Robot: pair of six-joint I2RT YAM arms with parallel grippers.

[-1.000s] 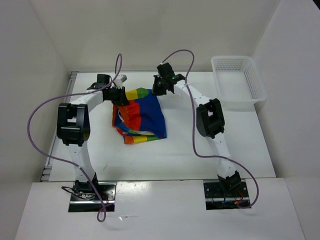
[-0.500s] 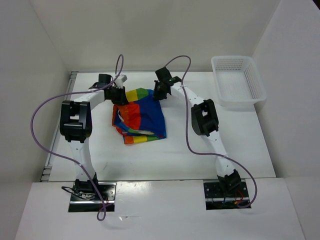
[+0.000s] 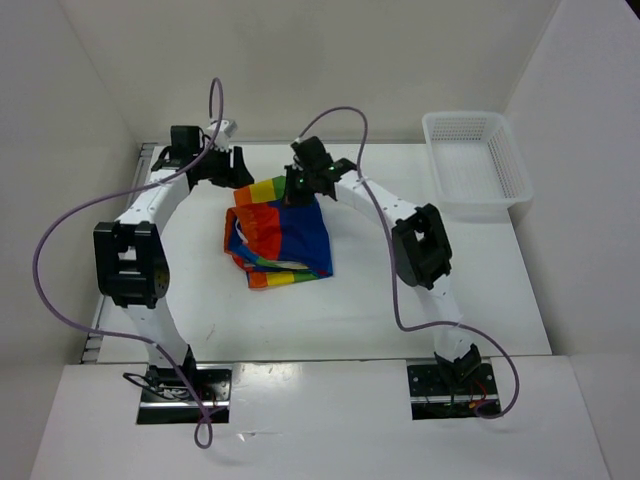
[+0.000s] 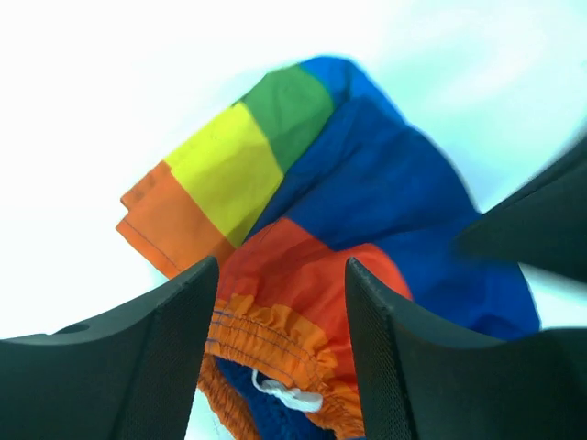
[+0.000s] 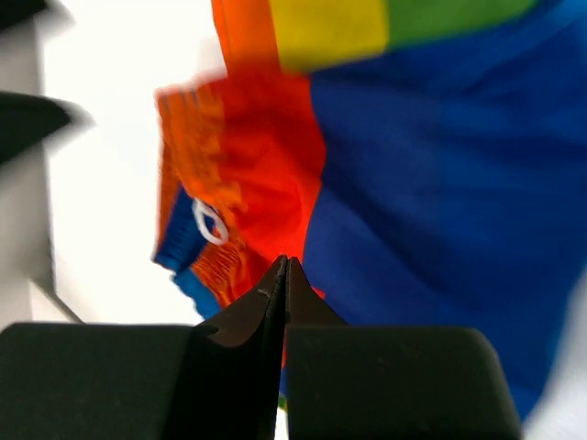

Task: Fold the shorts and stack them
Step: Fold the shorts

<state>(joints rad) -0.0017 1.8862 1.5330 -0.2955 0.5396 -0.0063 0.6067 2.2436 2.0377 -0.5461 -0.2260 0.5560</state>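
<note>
The shorts lie bunched in the middle of the table, folded loosely, with the blue panel on top and the striped leg toward the far side. They are well apart from the basket. I judge the fold only half made, so this step is about taking a fresh hold.

My left gripper is spread wide with nothing between its fingers. It hovers off the far left corner of the cloth, looking down at the orange waistband and the white drawstring. My right gripper is pressed together over the red stripe, and I see no cloth caught in it.

To do this well, I should come down on 1 clean edge, taking both layers at the waistband and not the drawstring alone. Then I should pull flat before folding.

My left arm reaches far forward, elbow raised, wrist bent right. My right arm stretches forward and left, its wrist above the far hem.
</note>
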